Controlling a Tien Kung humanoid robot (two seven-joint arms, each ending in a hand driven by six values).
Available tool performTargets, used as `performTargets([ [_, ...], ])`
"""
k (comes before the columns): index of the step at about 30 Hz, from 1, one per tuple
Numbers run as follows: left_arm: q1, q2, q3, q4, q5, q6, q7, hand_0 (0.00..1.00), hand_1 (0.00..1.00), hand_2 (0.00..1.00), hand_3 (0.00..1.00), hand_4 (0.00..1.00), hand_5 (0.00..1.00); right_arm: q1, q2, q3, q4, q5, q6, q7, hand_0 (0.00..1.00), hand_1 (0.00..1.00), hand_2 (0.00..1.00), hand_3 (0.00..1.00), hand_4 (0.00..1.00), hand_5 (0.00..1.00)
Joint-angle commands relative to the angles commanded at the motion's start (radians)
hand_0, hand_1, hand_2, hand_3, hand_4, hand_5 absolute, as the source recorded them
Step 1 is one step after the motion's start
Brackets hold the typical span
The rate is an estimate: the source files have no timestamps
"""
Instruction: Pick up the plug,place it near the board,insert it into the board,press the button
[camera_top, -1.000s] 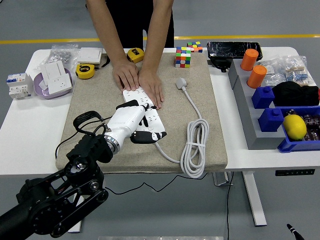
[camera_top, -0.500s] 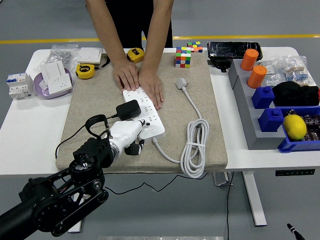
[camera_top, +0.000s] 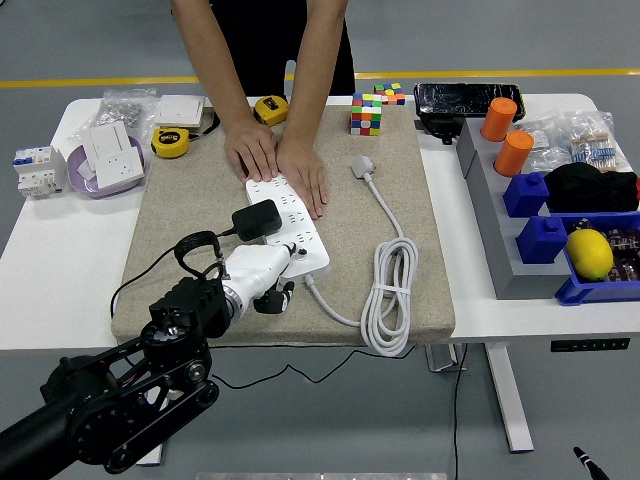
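The white power strip (camera_top: 305, 240) lies slantwise on the beige mat (camera_top: 400, 130). A black plug (camera_top: 255, 220) sits on its middle sockets, and its black cable (camera_top: 140, 272) trails off to the left. My left hand (camera_top: 275, 298) is at the strip's near end, just below the plug, with its fingers curled down and nothing in them. It does not touch the plug. A person across the table presses both hands (camera_top: 280, 165) flat on the strip's far end. My right arm is out of view.
The strip's white cord (camera_top: 390, 290) coils at the mat's right, ending in a white plug (camera_top: 362, 166). A colour cube (camera_top: 366, 114) and tape measures (camera_top: 170, 142) lie at the back. Sockets (camera_top: 112, 158) are far left; grey and blue bins (camera_top: 560, 230) stand right.
My left hand has let go of the black plug, which now stands on the strip, and pulled back toward me to the strip's near end. The person's hands have not moved.
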Motion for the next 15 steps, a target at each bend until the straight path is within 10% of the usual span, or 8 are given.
performTargets([
  [15,-0.004,0.006,0.004,0.006,-0.018,-0.06,0.015,0.136,0.039,0.15,0.717,0.489,0.002,0.0,0.001,0.0,0.0,0.003,0.0,0.001,0.823,0.743,0.74,0.774,0.998,0.998],
])
